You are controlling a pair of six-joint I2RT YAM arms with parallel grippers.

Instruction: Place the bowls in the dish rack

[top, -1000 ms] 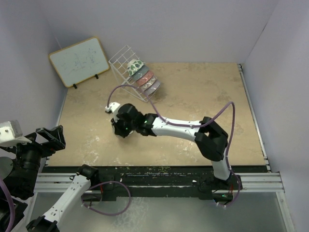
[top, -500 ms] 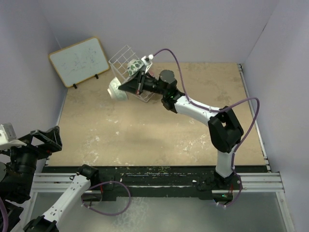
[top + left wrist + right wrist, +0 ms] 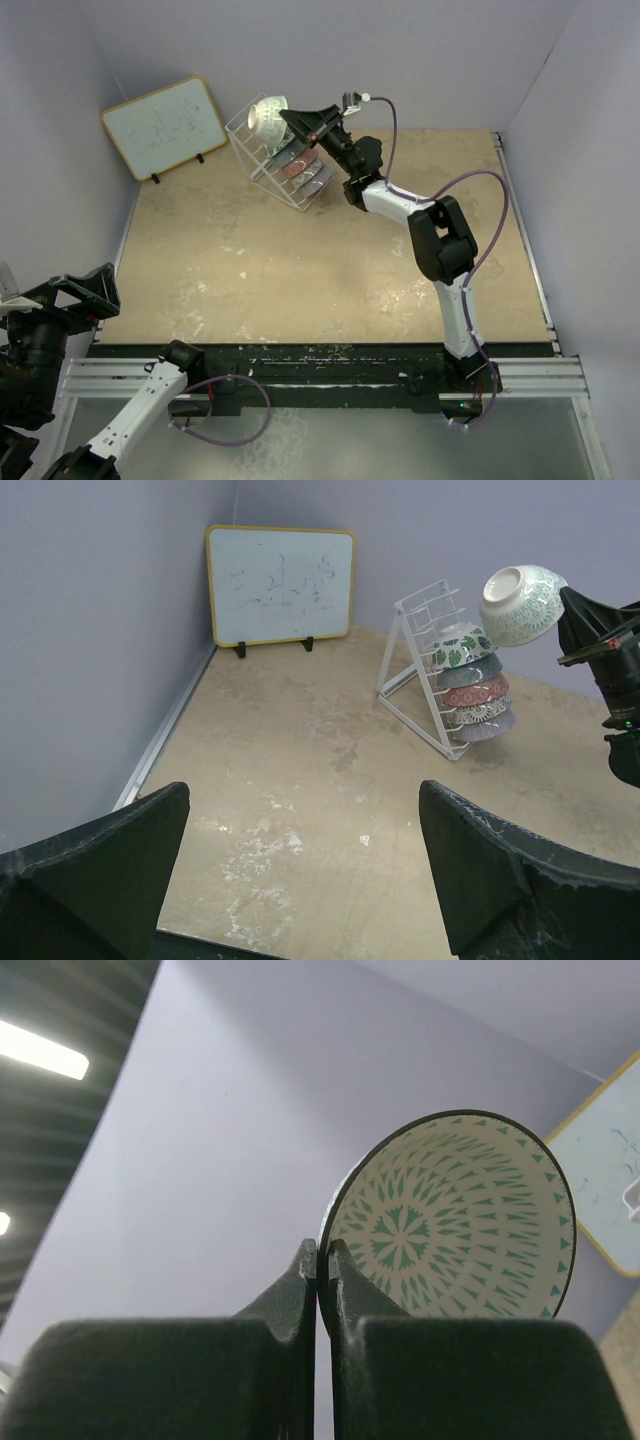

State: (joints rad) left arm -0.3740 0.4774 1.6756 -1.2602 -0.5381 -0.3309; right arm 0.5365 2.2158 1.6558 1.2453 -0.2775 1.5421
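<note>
The white wire dish rack (image 3: 248, 140) stands at the back of the table, and also shows in the left wrist view (image 3: 418, 640). Several bowls (image 3: 470, 685) are stacked in it, a green leaf one (image 3: 460, 646) on top. My right gripper (image 3: 284, 117) is shut on the rim of a green-patterned bowl (image 3: 266, 113) and holds it in the air above the rack's top end; the bowl's inside (image 3: 450, 1220) faces the right wrist camera. My left gripper (image 3: 300, 870) is open and empty, high at the near left, far from the rack.
A wood-framed whiteboard (image 3: 165, 125) leans on the back wall left of the rack. The tan table (image 3: 300, 270) has raised metal edges left and right. The right arm (image 3: 440, 240) reaches across the right half.
</note>
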